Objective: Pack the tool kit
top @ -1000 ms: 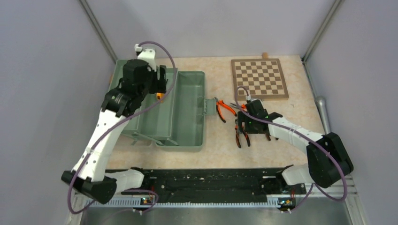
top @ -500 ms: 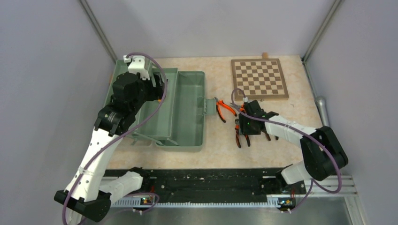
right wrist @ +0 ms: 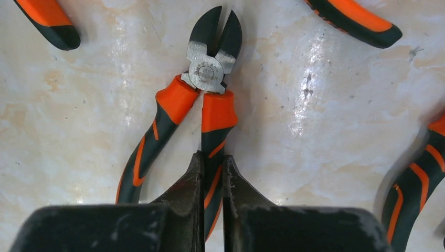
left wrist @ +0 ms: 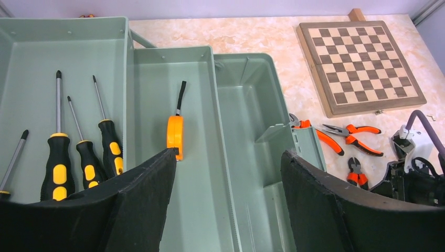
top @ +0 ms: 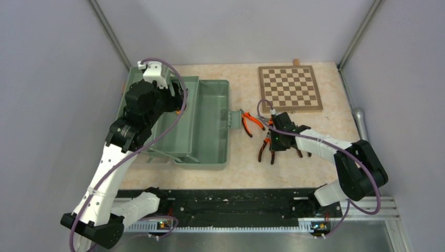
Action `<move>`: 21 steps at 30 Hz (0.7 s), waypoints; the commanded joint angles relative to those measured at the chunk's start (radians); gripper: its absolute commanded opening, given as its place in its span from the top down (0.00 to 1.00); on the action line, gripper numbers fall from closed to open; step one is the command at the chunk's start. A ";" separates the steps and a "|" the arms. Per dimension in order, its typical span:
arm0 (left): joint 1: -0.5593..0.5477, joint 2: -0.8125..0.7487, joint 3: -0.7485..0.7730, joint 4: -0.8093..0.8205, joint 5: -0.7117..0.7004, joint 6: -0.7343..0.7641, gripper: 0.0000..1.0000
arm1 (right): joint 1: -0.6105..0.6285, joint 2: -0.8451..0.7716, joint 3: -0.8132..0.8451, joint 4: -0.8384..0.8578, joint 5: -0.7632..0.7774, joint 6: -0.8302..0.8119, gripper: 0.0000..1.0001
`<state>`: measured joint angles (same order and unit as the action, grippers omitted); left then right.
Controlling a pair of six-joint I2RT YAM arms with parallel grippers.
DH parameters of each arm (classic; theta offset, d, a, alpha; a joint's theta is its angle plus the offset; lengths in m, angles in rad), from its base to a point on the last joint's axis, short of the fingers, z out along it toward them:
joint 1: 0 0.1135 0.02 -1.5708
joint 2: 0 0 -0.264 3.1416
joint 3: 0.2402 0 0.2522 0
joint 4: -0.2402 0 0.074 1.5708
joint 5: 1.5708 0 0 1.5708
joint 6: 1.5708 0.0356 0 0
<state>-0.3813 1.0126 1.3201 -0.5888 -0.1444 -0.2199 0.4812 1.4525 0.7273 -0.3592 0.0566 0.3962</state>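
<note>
One handle of the cutting pliers [right wrist: 210, 73] is being clamped by the right gripper [right wrist: 212, 160], their heavy head at twelve o'clock likely swinging on lifting, while the left gripper [left wrist: 229, 153] is hanging with jaws apart.

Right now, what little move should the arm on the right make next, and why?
Probably a short lift straight up. The right gripper is closed on one handle of the cutting pliers, which lie flat on the table. They likely need to clear the surface before being carried left to the open toolbox.
</note>
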 commanded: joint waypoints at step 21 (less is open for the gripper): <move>-0.004 -0.027 -0.010 0.072 -0.016 -0.007 0.24 | 0.153 -0.293 0.364 -0.066 0.119 -0.063 1.00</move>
<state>-0.3813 1.0210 1.3178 -0.5747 -0.1360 -0.2195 0.5446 1.1107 0.9302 -0.4538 0.1127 0.3462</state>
